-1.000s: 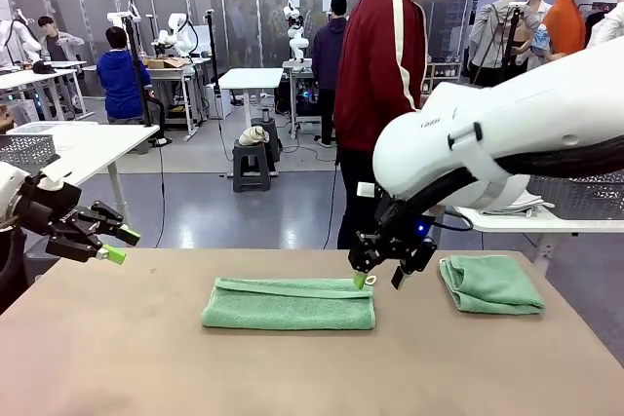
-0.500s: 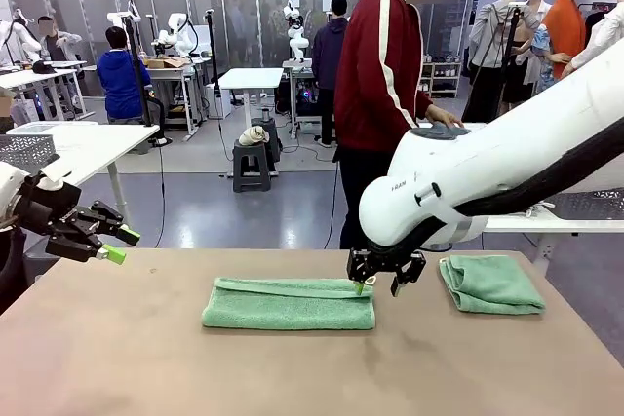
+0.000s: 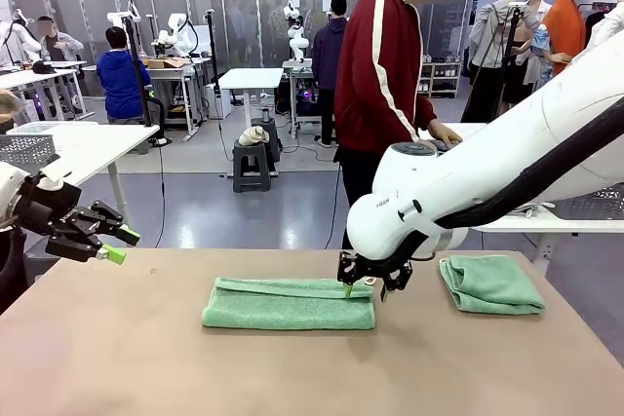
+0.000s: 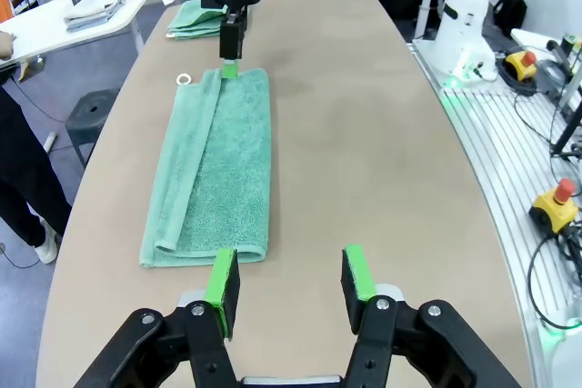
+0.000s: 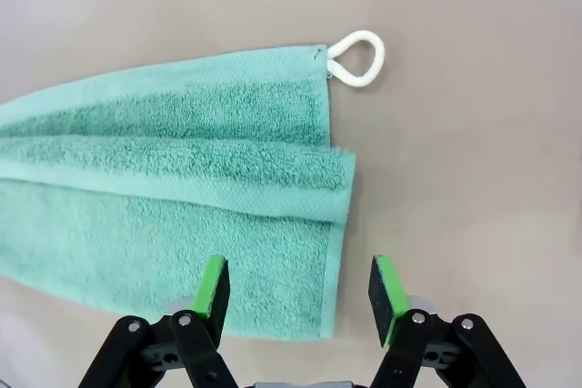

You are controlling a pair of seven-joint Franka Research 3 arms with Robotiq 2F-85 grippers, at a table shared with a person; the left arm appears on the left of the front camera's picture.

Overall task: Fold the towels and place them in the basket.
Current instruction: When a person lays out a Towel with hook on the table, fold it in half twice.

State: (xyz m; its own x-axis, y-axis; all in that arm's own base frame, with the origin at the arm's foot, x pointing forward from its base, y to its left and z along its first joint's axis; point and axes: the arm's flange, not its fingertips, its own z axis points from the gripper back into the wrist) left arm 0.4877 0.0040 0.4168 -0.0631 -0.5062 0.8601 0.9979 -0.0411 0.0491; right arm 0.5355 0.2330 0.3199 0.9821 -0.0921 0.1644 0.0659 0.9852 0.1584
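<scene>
Our right gripper (image 3: 363,287) hangs wide open at centre frame, one green pad over the right end of the long folded towel (image 3: 289,303), whose white hanging loop (image 5: 356,58) lies on the tan table (image 3: 292,377). Our left gripper (image 3: 115,245) hovers open at far left. A second folded towel (image 3: 490,284) lies at right.

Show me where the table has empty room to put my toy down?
The near side of the table, in front of the long towel, is bare. It is crowded where the right gripper hangs between that towel and the folded towel.
</scene>
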